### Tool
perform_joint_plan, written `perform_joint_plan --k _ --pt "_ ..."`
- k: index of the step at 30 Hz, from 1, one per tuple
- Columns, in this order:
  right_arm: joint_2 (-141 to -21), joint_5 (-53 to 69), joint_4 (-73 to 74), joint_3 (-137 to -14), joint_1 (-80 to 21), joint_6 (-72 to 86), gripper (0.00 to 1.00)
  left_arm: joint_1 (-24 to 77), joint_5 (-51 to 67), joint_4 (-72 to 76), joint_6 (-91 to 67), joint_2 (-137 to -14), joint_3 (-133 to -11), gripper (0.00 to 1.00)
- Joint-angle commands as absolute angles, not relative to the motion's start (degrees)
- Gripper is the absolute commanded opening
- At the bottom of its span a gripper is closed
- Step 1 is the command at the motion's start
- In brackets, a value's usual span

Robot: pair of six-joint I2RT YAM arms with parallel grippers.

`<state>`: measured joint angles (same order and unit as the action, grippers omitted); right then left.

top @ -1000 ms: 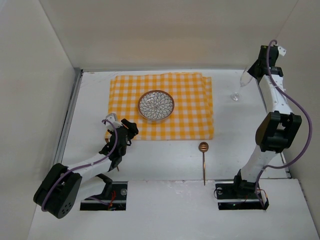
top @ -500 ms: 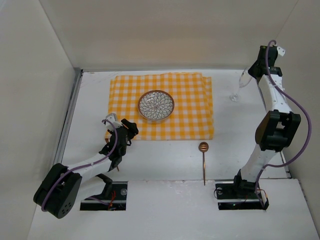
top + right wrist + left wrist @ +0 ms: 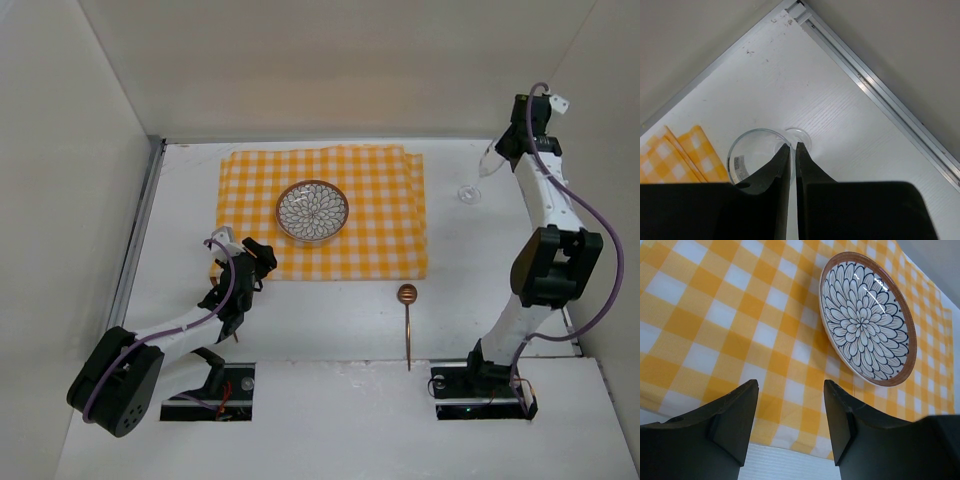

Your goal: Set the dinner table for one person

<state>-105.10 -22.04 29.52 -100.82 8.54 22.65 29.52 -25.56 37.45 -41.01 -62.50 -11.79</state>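
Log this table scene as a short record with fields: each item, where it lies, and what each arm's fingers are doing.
cloth: checked cloth, flat on the dinner table, far half
plate: flower-patterned plate, on the cloth near its middle
spoon: copper spoon, on bare table off the cloth's near right corner
glass: wine glass, far right, off the cloth
left gripper: fingers open, empty, over the cloth's near edge
right gripper: fingers shut on the glass, at the rim of its bowl
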Motion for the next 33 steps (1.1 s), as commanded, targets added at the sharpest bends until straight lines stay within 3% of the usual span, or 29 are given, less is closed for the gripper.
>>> perform_joint_plan --k 1,18,33 --pt "-99.9 -24.6 26.6 -100.8 6.9 21.9 0.09 29.6 -26.0 39.6 -41.4 -62.7 -12.2 0.53" --pt "-96.1 -24.7 27.1 -105.3 -2.9 20.9 0.09 29.5 -26.0 39.6 -41.6 -62.6 -12.2 0.53" --pt "-114.9 -25.0 31.5 -129.4 -16.8 16.3 0.09 29.5 -25.9 39.5 -41.6 -62.3 -12.1 0.53"
